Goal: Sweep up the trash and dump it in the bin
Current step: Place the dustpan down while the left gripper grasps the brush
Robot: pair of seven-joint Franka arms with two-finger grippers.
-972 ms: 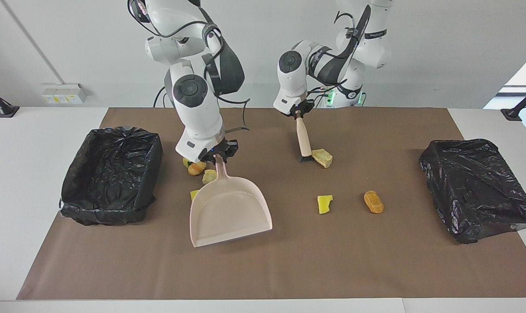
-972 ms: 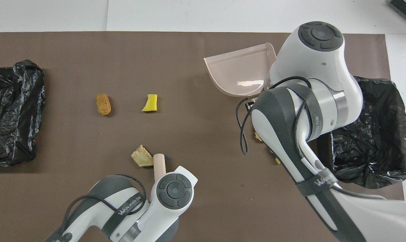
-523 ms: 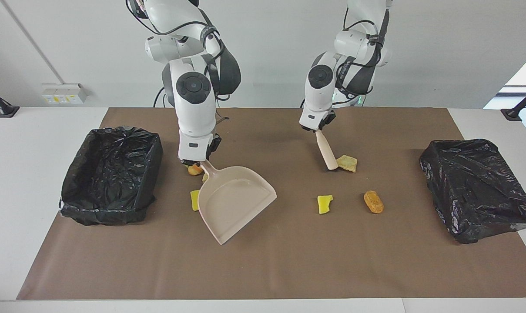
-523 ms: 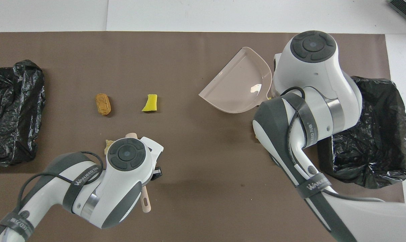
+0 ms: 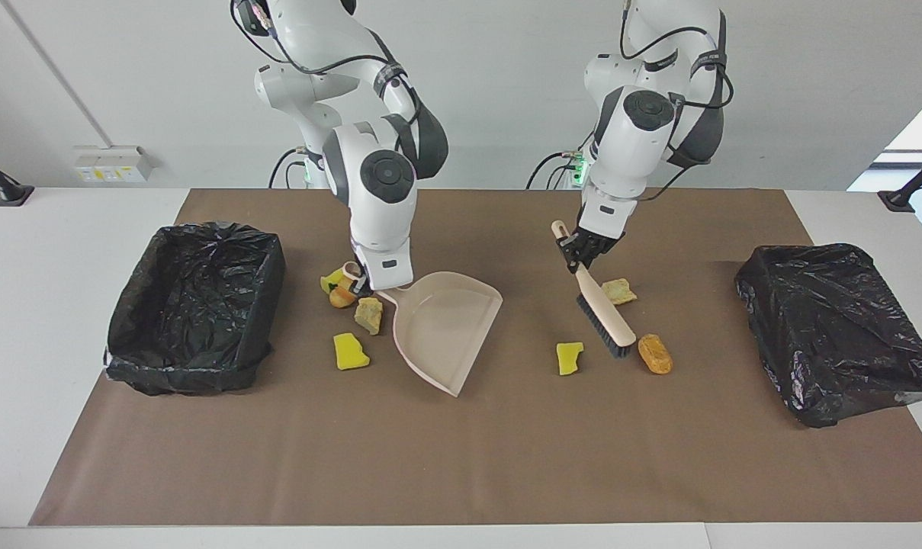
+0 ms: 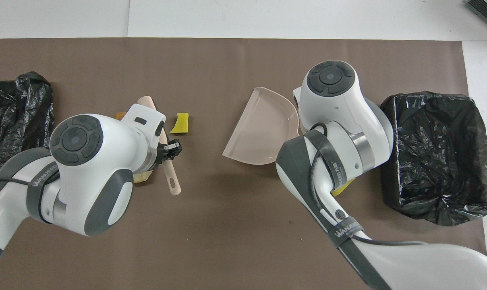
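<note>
Facing view: the right gripper, left of centre in the frame, is clamped on the handle of the pale pink dustpan, whose pan is held tilted above the brown mat with its mouth toward the lower right; the left gripper, right of centre, is closed around the handle of the brush, which slants down to the lower right with its bristles above the mat; the trash lies in two groups; beside the dustpan handle sit an orange and yellow cluster, a beige lump and a yellow sponge chunk; around the brush head lie a beige lump just above it, a yellow sponge chunk to its lower left and an orange-brown piece just beside the bristles; a black-lined bin stands at mid-left, a second black-lined bin at mid-right.
</note>
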